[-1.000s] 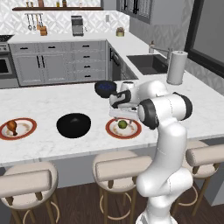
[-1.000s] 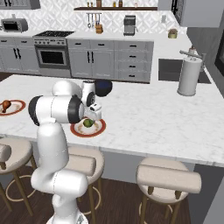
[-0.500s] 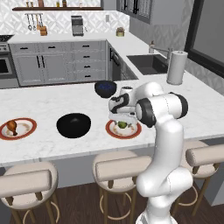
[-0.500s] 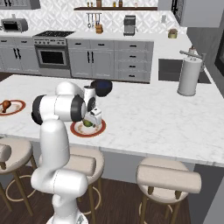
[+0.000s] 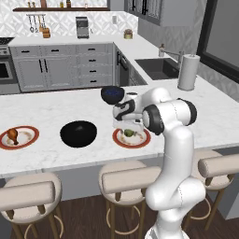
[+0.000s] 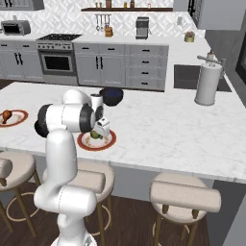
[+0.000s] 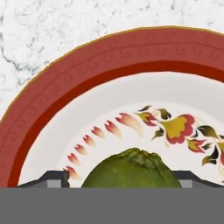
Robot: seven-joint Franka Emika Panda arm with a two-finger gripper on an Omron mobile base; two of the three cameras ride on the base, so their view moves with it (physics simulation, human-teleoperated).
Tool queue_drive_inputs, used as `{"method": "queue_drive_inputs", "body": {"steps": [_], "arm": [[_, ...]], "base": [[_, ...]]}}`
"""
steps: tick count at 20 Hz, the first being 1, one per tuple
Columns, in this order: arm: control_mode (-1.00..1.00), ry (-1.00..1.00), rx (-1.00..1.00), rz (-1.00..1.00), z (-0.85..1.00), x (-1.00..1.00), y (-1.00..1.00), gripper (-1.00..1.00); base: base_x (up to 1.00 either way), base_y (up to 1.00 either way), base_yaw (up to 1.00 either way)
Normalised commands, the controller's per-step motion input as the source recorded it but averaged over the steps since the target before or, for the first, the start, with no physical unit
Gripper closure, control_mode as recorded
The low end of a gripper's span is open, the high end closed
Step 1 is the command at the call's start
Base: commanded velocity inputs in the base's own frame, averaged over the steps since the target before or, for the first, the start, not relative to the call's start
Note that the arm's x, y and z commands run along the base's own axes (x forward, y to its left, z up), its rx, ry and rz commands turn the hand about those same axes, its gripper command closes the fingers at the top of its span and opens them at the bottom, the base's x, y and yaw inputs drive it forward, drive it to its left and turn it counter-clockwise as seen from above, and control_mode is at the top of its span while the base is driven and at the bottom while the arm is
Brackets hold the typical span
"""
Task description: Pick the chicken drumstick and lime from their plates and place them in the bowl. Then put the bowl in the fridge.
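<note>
The green lime (image 5: 129,133) (image 6: 96,135) (image 7: 131,168) lies on the red-rimmed plate (image 5: 141,141) (image 6: 108,142) (image 7: 87,87) at the island's near edge. My gripper (image 5: 129,130) (image 6: 98,132) (image 7: 124,180) points down over it, open, with one dark finger on each side of the lime. Left of this plate stands the glossy black bowl (image 5: 78,133). Farther left, the orange-brown chicken drumstick (image 5: 12,135) (image 6: 6,115) rests on the other plate (image 5: 29,137) (image 6: 17,118). The fridge is out of view.
A smaller dark blue bowl (image 5: 112,94) (image 6: 111,96) sits just behind the hand. A paper towel roll (image 5: 188,72) (image 6: 208,84) stands at the right by the sink (image 5: 161,67). Stools (image 5: 126,179) line the island's front edge.
The hand has come down over the plate to the lime, and its fingers have begun to draw in. The lime has shifted slightly on its plate; the bowl and drumstick have not moved.
</note>
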Motion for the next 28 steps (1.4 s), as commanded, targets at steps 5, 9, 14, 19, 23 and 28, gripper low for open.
{"method": "queue_drive_inputs", "body": {"steps": [5,9,14,19,23,28], "arm": [[-1.00,-0.04,0.00,0.12,0.16,-0.36,0.13,1.00],[-1.00,-0.01,0.02,0.22,0.86,-0.53,0.92,1.00],[-1.00,0.00,0.04,0.20,0.66,-0.14,1.00,1.00],[-1.00,0.00,0.01,0.12,0.11,0.04,1.00,1.00],[-1.00,-0.06,0.00,0.06,-0.06,0.28,1.00,1.00],[-1.00,0.00,0.01,0.03,-0.26,0.46,0.79,1.00]], "base": [[0.00,0.00,0.00],[0.00,0.00,0.00],[0.00,0.00,0.00],[0.00,0.00,0.00],[0.00,0.00,0.00],[0.00,0.00,0.00]]}}
